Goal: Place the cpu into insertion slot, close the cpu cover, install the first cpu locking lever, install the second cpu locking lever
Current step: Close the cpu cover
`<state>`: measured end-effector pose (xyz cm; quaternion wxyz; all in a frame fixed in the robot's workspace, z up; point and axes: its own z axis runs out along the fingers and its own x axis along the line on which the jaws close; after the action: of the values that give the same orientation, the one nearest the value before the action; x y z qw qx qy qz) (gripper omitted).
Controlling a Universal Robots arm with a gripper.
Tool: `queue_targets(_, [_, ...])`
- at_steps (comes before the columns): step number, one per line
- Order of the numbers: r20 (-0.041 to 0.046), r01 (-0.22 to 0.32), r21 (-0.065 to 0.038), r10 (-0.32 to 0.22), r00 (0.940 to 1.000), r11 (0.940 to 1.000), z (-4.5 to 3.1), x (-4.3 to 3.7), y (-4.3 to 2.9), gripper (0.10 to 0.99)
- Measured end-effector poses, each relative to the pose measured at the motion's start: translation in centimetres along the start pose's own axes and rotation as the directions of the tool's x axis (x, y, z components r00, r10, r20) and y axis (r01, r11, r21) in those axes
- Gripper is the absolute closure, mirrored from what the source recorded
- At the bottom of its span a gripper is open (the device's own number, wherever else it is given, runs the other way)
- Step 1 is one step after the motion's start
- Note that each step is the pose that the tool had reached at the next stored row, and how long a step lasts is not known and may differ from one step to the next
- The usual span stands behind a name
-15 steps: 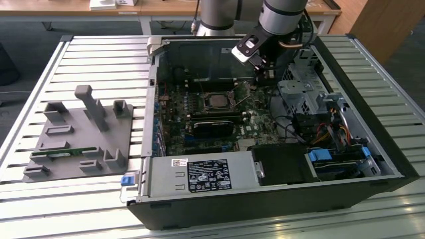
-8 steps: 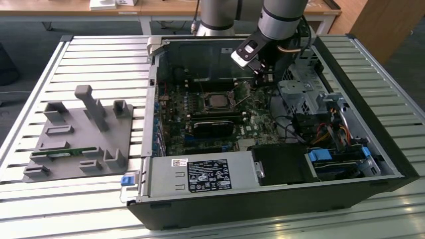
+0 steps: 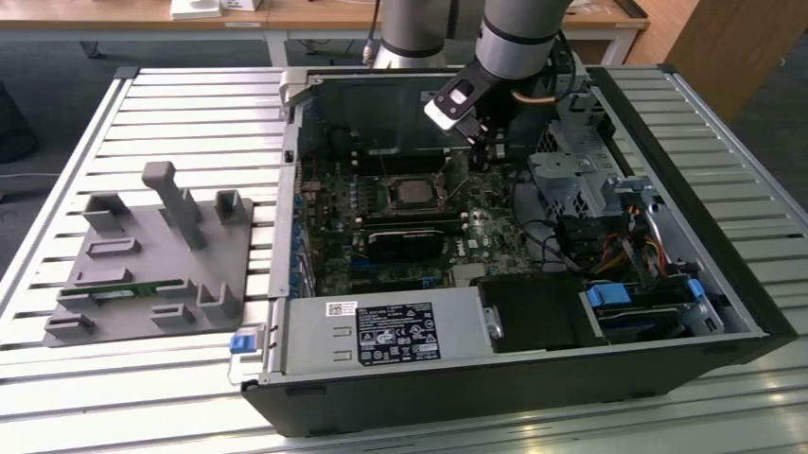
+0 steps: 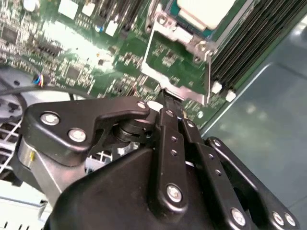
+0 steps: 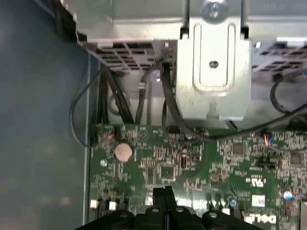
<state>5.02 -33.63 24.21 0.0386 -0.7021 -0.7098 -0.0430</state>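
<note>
The pincer (image 4: 168,99) was pinched narrow, gripping nothing — its tip just beside the insertion slot (image 3: 413,192), where the cpu (image 4: 206,10) sat.

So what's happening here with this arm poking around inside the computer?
A robot arm is working inside an open computer case. The chip already sits in place on the green circuit board, and the metal cover frame beside it looks swung open. The shut end effector has its tip at that frame's edge.
</note>
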Motion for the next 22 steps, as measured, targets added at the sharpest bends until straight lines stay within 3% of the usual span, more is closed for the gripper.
queue_targets(9, [0.0002,0.006,0.002,-0.006,1.0,1.0,0.16,0.03,-1.22,0.98])
queue_targets(22, [-0.0001,0.006,0.002,-0.006,1.0,1.0,0.29,0.03,-2.42,0.98])
